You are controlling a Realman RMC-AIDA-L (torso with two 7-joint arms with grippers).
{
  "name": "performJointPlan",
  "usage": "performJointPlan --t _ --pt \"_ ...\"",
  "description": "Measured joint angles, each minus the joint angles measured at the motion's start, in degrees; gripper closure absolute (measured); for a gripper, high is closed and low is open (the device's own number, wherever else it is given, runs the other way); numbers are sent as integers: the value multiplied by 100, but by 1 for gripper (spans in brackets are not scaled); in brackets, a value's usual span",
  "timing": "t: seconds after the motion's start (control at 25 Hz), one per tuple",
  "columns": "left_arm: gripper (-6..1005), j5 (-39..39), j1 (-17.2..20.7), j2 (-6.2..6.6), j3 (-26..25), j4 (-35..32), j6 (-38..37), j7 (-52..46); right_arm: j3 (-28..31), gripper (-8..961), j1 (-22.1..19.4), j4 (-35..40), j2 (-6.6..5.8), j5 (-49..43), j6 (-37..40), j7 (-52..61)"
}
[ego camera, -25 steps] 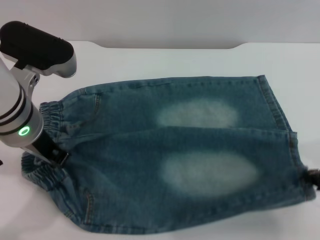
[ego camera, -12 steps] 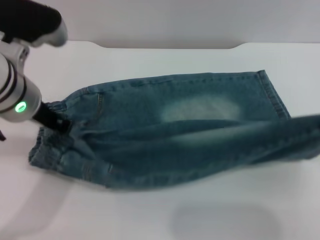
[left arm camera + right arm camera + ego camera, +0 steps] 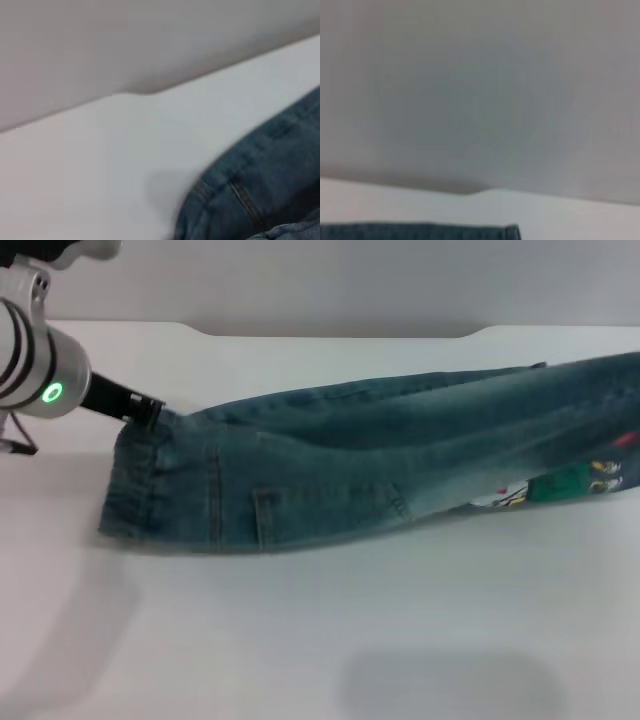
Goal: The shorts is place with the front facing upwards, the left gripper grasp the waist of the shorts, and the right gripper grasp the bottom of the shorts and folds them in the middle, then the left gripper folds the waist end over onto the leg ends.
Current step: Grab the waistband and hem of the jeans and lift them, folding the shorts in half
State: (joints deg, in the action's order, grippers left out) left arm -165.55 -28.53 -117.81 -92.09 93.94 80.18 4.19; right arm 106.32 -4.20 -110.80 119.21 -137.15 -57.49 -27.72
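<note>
The denim shorts [image 3: 330,475] lie doubled lengthwise across the white table [image 3: 300,640], showing a back pocket and a colourful print [image 3: 570,485]. The waist of the shorts [image 3: 135,485] is at the left, its far corner pinched by my left gripper [image 3: 148,411], which is shut on it. The leg part rises toward the right and runs off the picture, so the bottom of the shorts is out of the head view. My right gripper is not visible. Denim seams [image 3: 250,195] fill a corner of the left wrist view. A denim hem [image 3: 420,232] edges the right wrist view.
The table's far edge [image 3: 330,335] meets a grey wall behind the shorts. Bare white tabletop stretches in front of the shorts toward me.
The near half of the shorts has been lifted and carried over the far half. My left gripper moved away from me with the waist. The leg end rose at the right.
</note>
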Motion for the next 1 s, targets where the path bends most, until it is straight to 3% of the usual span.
performJointPlan --t 0.44,0.8,1.0 --pt "968 43 52 -25 106 -676 -1534 12 -324 923 217 1564 1 539 1973 -653" --pt "968 109 50 -32 137 -1056 -2338 -9 -401 917 591 2436 -26 599 3040 -944" --pt "962 229 202 -39 452 -1527 -3491 -32 -455 914 881 3087 -37 602 3925 -1107"
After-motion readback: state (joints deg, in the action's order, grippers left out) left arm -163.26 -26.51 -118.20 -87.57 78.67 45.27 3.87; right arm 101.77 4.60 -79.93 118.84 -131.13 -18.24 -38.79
